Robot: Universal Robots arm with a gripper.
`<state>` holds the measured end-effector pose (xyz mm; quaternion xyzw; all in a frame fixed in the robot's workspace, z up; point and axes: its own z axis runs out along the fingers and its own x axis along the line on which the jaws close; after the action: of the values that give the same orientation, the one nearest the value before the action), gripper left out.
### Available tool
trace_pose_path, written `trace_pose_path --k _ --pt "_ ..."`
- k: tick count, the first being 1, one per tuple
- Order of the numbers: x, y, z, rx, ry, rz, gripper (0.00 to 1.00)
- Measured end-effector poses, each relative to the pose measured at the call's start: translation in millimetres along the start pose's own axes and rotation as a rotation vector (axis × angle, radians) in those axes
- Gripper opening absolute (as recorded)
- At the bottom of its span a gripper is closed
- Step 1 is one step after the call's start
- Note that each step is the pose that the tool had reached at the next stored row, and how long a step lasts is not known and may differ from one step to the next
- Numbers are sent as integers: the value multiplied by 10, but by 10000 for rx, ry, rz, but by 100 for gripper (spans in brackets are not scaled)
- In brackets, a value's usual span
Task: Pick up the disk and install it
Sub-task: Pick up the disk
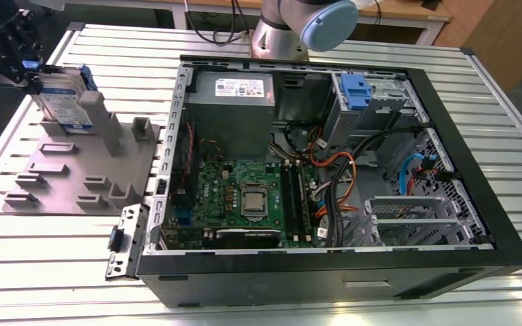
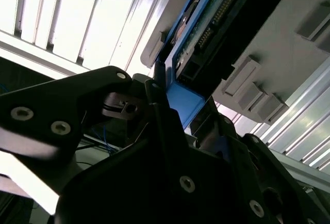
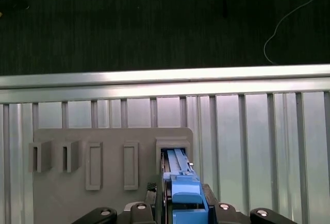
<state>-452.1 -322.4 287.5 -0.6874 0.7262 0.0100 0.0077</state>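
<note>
Slatted metal table [image 1: 52, 285] beneath the gripper [image 1: 30, 76], with an open computer case [image 1: 478, 224] standing well apart from the gripper. Grey holder plate [image 1: 57, 173] directly below the gripper. The disk [image 1: 63, 102] stands upright in the slot of the plate nearest the gripper. In the first wrist view, the gripper [image 3: 181, 214] is clamped on the blue rail of the disk [image 3: 178, 175].

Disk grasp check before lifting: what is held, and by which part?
The gripper holds the disk by its blue rail at the top end, disk standing in the grey fixture.
</note>
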Motion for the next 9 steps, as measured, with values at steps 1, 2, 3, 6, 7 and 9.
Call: trace_pose_path --k 1,2,3,6,7,9 --pt "0 0 0 -1 0 0 44" --pt "0 0 0 -2 1 0 44" --pt "0 0 0 -1 0 0 44" --pt "0 0 1 -1 1 0 36" --pt "0 0 1 -1 0 0 36" --pt "0 0 2 -1 0 0 36"
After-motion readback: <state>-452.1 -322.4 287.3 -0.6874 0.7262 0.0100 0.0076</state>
